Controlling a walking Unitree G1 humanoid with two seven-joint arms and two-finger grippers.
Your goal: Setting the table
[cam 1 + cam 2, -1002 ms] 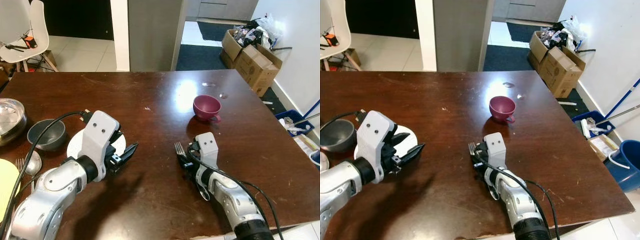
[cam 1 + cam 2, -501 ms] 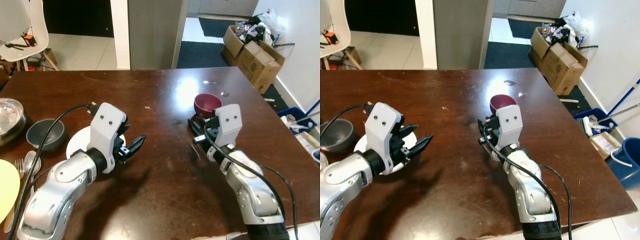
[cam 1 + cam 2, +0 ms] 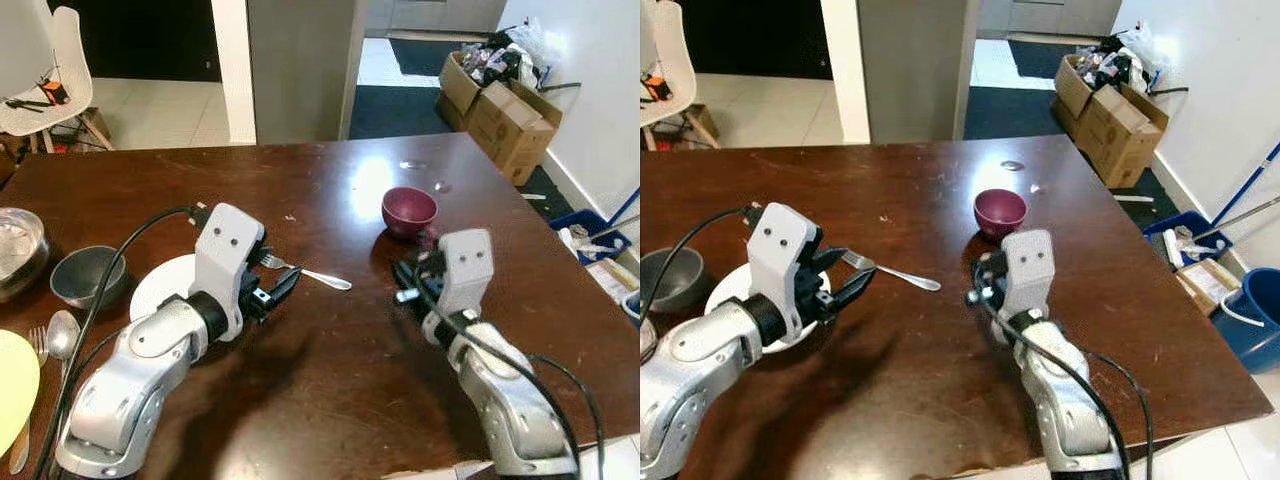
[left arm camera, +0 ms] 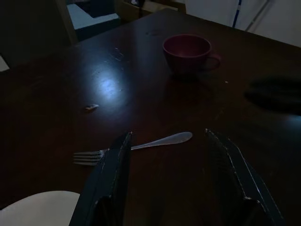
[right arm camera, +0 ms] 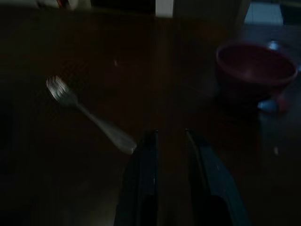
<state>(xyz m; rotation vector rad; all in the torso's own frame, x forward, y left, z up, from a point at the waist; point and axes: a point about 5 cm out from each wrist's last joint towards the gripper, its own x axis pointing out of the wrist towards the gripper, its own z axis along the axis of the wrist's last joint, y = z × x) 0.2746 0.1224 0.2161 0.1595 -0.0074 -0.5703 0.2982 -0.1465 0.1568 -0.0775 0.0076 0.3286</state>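
Observation:
A silver fork [image 3: 308, 273] lies flat on the dark wooden table [image 3: 320, 400], tines toward the white plate [image 3: 160, 285]. My left gripper [image 3: 279, 276] hovers open just above the fork's tined end, beside the plate; in the left wrist view the fork [image 4: 141, 146] lies just beyond the spread fingers [image 4: 110, 174]. A maroon cup [image 3: 409, 210] stands upright farther right. My right gripper [image 3: 408, 282] is held above the table in front of the cup, right of the fork's handle. Its fingers [image 5: 143, 179] are a narrow gap apart with nothing between them.
At the table's left are a grey bowl [image 3: 88, 277], a steel bowl [image 3: 15, 245], a yellow plate [image 3: 14, 372] and a spoon [image 3: 60, 335]. Cardboard boxes [image 3: 500, 95] and a blue bin [image 3: 1245, 330] stand on the floor right of the table, a white chair [image 3: 35, 55] at far left.
The right gripper lifted the fork, carried it left and let go; it now lies by the left gripper. The right gripper drew back; the left arm reached in over the fork.

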